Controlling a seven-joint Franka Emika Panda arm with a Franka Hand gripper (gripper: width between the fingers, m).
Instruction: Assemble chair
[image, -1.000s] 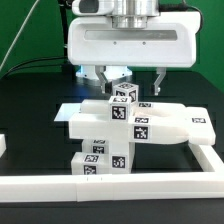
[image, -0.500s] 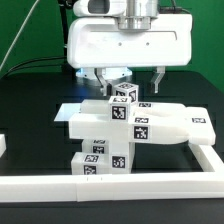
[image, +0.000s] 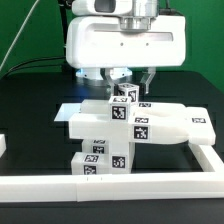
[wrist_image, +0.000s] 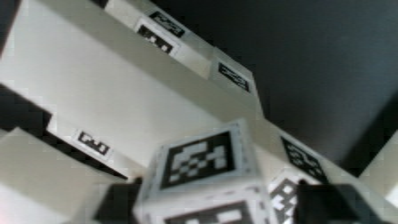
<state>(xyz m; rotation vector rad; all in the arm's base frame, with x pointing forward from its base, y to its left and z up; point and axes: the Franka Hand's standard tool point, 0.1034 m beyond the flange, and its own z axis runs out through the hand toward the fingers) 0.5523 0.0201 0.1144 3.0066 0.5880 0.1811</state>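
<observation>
The chair stands in parts in the middle of the exterior view: a wide white slab (image: 172, 123) with tags lies on a stack of tagged white blocks (image: 100, 158). On top of it sits a small tagged cube (image: 124, 96). My gripper (image: 128, 85) hangs straight above the cube, and its dark fingers (image: 108, 80) stand open around the cube. In the wrist view the cube (wrist_image: 205, 160) sits in the gap in my gripper (wrist_image: 222, 200), with space between it and both dark fingers (wrist_image: 125, 195). The slab (wrist_image: 107, 90) runs behind it.
A long plain white rail (image: 120, 186) runs along the front of the black table, and a second one (image: 213, 150) goes up the exterior view's right. A small white piece (image: 3, 146) shows at that view's left edge. A green wall stands behind.
The jaws are still open around the small cube. The arm has shifted a little. The chair parts have not moved.
</observation>
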